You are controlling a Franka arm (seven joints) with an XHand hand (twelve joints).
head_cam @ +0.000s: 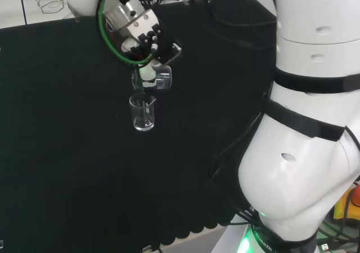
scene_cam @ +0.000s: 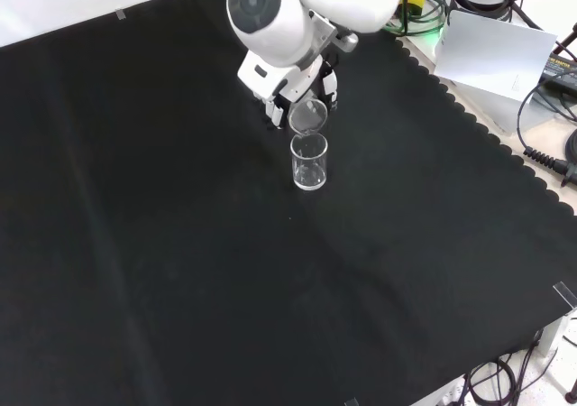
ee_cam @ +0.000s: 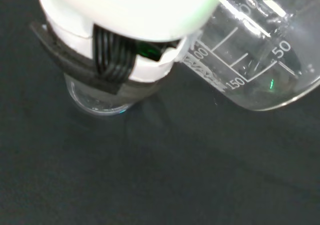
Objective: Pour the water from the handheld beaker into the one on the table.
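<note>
My hand (head_cam: pixel 147 39) is shut on a clear glass beaker (head_cam: pixel 158 78) and holds it tipped well over on its side, its mouth down over a second clear beaker (head_cam: pixel 143 112) that stands upright on the black cloth. In the front view the tilted beaker (scene_cam: pixel 307 116) hangs just above the rim of the standing beaker (scene_cam: pixel 309 161), under my hand (scene_cam: pixel 275 90). Close up in the wrist view, the held beaker (ee_cam: pixel 260 60) with its printed scale lies tilted beside a finger (ee_cam: pixel 120 60), and part of the standing beaker (ee_cam: pixel 95 102) shows beneath. Water is hard to make out.
The black cloth (scene_cam: pixel 180 262) spreads wide around both beakers. My own white arm links (head_cam: pixel 309 123) stand at the right of the head view. Cables and a white sheet (scene_cam: pixel 500 59) lie beyond the cloth's scalloped edge at the front view's upper right.
</note>
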